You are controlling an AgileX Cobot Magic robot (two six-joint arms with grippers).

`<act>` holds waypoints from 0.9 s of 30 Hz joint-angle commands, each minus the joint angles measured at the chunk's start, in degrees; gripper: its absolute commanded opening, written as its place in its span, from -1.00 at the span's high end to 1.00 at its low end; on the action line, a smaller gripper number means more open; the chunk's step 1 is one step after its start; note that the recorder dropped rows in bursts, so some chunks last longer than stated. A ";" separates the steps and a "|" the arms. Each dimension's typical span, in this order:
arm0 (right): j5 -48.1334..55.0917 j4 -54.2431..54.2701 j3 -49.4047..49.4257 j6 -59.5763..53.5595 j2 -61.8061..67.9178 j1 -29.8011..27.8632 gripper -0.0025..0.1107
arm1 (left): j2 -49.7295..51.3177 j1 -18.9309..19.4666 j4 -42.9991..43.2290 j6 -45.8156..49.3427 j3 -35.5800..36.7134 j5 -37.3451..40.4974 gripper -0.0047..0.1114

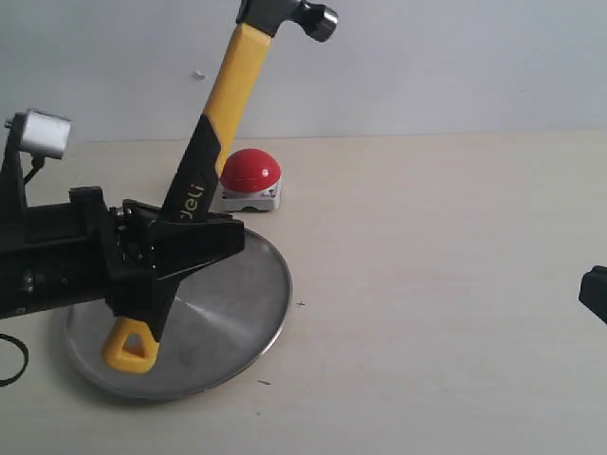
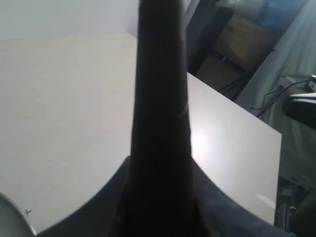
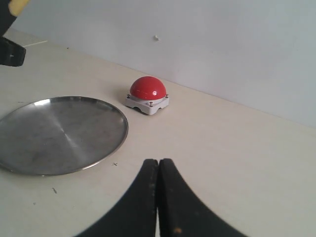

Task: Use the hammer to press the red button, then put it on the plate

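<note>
Clamping hammer [image 1: 237, 71] by black grip in left claw [image 1: 185, 245], loop end over plate [image 1: 232, 313], head up high beyond red button [image 1: 250, 171] at plate's far rim. Guessing stiff, top-heavy; gripping nearer head prob steadier. Holding nothing in right claw [image 3: 158, 162], pinched shut.

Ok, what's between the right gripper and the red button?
Only bare table, seen in the right wrist view, lies between the right gripper and the red button; the plate sits off to the side.

A plain pale wall [image 1: 455, 66] rises behind the beige tabletop [image 1: 446, 284]. Past one table edge, grey drapes [image 2: 294, 49] and brown furniture [image 2: 244, 37] show.
</note>
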 commanded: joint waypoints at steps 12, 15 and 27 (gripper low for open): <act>0.15 0.03 0.25 -0.52 -0.22 -0.07 0.96 | -0.70 13.05 7.68 -3.45 6.98 -13.58 0.92; 0.15 0.03 0.25 -0.52 -0.22 -0.07 0.96 | -0.70 13.05 3.96 -1.92 9.22 -17.57 0.92; 0.15 0.03 0.25 -0.52 -0.22 -0.07 0.96 | 2.73 13.05 -10.02 4.85 12.86 -16.54 0.92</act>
